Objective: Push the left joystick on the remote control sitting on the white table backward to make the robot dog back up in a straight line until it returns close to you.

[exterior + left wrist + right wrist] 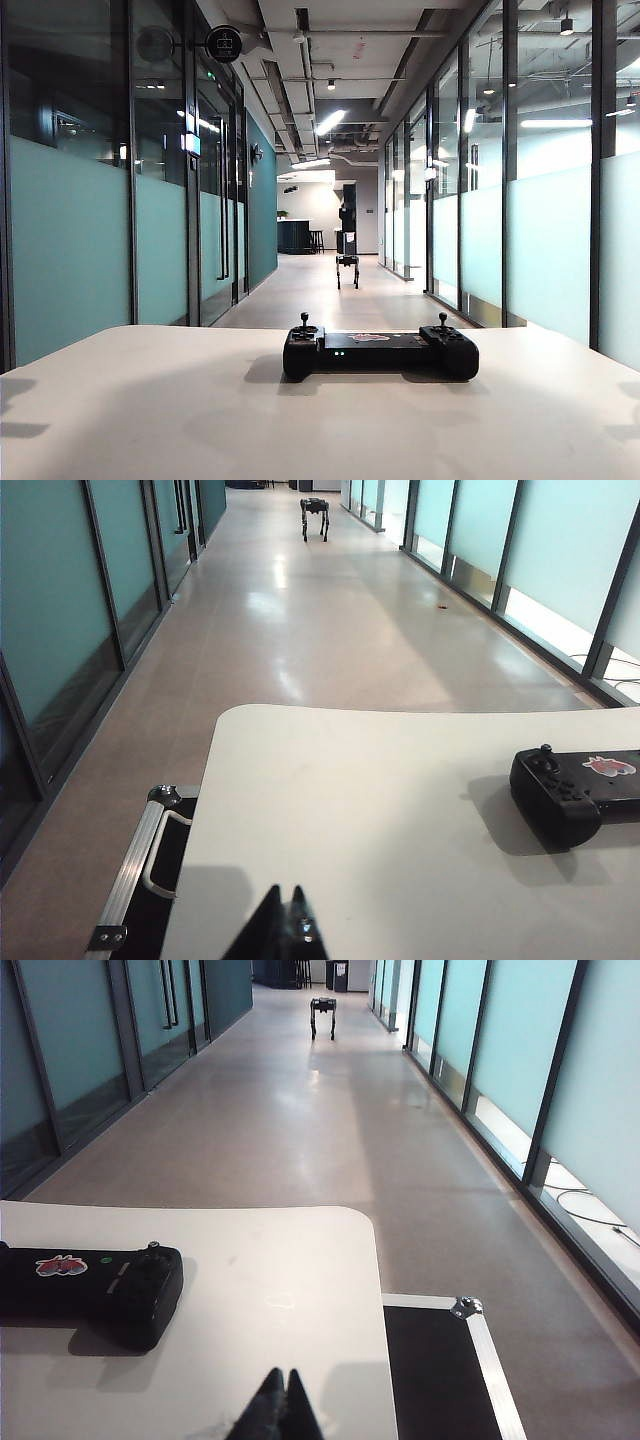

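Remote (381,352) rests flat on table (150,420), centre of the exterior view, sticks toward the corridor so that stick direction matches dog travel. Left stick (304,320) stands upright and untouched on the left-hand bulge; right stick (441,319) likewise on the other end. Dog (347,266) stands far down the corridor, upper centre, facing along the aisle: full return run still outstanding. Left gripper (285,930) sits at the bottom edge of the left wrist view, jaws pinched together, well apart from the remote at right of frame; stick there at (545,750). Right gripper (279,1408) sits at the bottom edge of its view, jaws also pressed tight, remote well off to the left. Neither gripper visible in the exterior view: both parked back from the work area. Closed tips likely suit nudging a small knob. Next move, by judgement: bring left gripper over the left stick, then pull toward the near table edge. Cases (150,865) beside the table, clear of the approach.
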Action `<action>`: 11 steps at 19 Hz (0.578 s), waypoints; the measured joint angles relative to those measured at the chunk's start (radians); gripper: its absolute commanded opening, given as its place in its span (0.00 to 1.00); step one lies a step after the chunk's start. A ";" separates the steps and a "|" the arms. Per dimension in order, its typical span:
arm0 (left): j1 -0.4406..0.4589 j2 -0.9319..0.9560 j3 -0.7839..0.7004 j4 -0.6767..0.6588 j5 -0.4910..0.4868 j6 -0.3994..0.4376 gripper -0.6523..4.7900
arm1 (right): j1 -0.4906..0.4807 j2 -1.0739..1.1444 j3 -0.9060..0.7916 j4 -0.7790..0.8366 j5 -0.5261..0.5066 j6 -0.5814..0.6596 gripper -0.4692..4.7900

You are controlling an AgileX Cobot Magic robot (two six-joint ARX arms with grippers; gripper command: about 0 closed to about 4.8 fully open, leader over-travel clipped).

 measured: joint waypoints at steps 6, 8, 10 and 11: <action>0.000 0.000 0.000 0.000 0.000 0.000 0.11 | 0.002 0.000 0.000 -0.003 -0.027 0.000 0.08; 0.000 0.000 0.000 0.000 0.000 0.000 0.11 | 0.002 0.000 0.000 -0.002 -0.027 0.000 0.08; 0.000 0.000 0.000 0.010 0.000 -0.006 0.11 | 0.002 0.000 0.000 0.006 -0.027 0.000 0.08; 0.000 0.000 0.006 0.015 -0.002 -0.016 0.11 | 0.002 0.000 0.001 0.016 -0.027 0.000 0.08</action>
